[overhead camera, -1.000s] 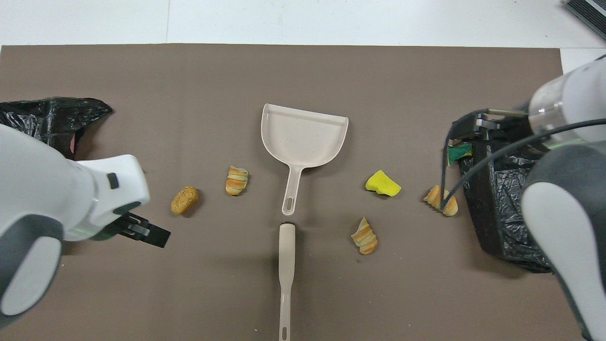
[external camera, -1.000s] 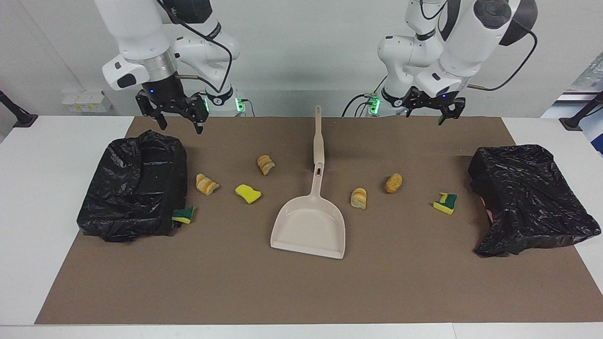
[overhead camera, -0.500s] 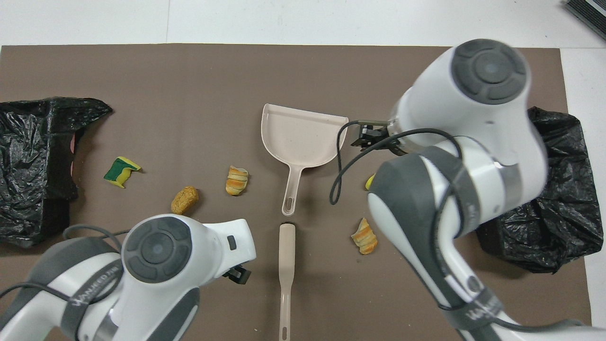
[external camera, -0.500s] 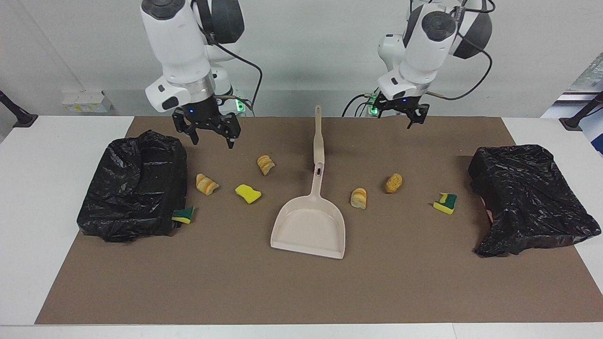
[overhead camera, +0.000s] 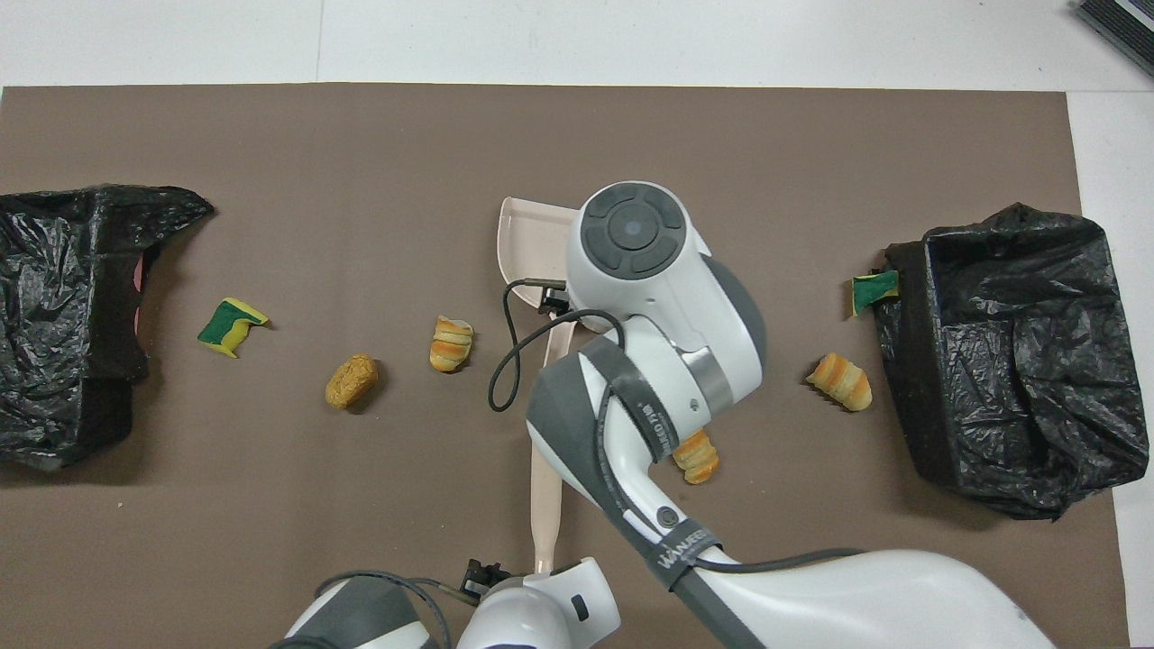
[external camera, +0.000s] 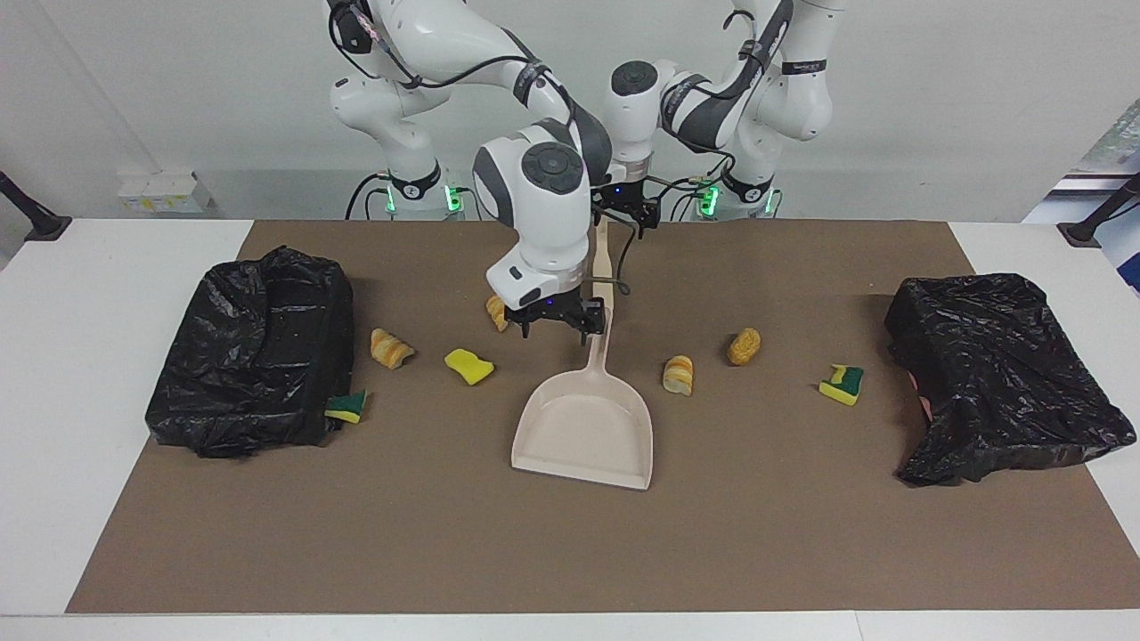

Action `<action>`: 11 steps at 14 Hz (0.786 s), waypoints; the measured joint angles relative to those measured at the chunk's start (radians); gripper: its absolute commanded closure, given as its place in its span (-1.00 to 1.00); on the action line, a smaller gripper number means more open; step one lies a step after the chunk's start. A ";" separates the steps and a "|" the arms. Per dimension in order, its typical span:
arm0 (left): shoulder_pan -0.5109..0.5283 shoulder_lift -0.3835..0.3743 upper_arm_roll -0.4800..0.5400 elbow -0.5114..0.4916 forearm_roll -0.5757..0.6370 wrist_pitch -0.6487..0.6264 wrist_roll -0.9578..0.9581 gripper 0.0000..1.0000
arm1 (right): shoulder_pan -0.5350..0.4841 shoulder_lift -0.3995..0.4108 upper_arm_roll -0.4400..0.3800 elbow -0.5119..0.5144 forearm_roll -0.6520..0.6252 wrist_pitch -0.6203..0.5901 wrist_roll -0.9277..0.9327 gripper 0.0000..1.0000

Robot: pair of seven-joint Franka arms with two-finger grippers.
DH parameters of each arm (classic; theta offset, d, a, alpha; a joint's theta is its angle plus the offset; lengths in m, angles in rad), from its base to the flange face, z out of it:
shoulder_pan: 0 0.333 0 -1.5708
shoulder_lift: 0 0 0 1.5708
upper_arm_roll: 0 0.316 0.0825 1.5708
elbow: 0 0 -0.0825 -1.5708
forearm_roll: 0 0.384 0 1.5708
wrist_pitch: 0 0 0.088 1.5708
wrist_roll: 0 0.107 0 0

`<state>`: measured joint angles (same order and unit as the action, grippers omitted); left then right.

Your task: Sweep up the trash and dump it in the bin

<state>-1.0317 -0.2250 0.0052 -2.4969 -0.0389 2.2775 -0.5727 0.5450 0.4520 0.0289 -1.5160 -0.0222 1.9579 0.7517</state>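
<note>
The right gripper (external camera: pixel 554 322), fingers apart, hangs over the dustpan (external camera: pixel 583 429) handle; the left gripper (external camera: pixel 629 212), also apart, hangs over the scraper (external camera: pixel 603 252). Trash (external camera: pixel 391 347) lies scattered on the mat (external camera: pixel 570 552) — the arm's printed lettering is readable.

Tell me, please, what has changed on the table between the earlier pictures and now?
Both arms swung in from the table's ends toward the middle. The right gripper came down, open, over the dustpan handle; the left gripper now hangs open over the beige stick nearer the robots. Nothing is gripped yet. The trash pieces, dustpan, stick and both black bins stayed where they were.
</note>
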 measured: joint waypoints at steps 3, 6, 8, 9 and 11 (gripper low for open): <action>-0.040 0.005 0.001 -0.069 0.000 0.106 -0.067 -1.00 | 0.035 0.053 0.000 0.001 0.001 0.069 0.016 -0.77; -0.040 0.005 0.008 -0.077 0.000 0.116 -0.068 0.51 | 0.036 0.056 0.009 -0.001 0.004 0.072 0.013 -0.61; -0.040 0.005 0.009 -0.077 0.000 0.116 -0.068 1.00 | 0.037 0.056 0.027 -0.009 0.021 0.072 0.010 -0.61; -0.040 0.005 0.010 -0.077 0.000 0.116 -0.068 1.00 | 0.037 0.056 0.034 -0.012 0.036 0.072 0.006 -0.60; -0.039 0.005 0.014 -0.078 0.000 0.114 -0.071 1.00 | 0.037 0.055 0.039 -0.025 0.047 0.073 -0.013 -0.55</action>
<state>-1.0706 -0.2195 0.0194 -2.5745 -0.0389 2.3920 -0.6436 0.5824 0.5068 0.0684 -1.5411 0.0248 2.0304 0.7384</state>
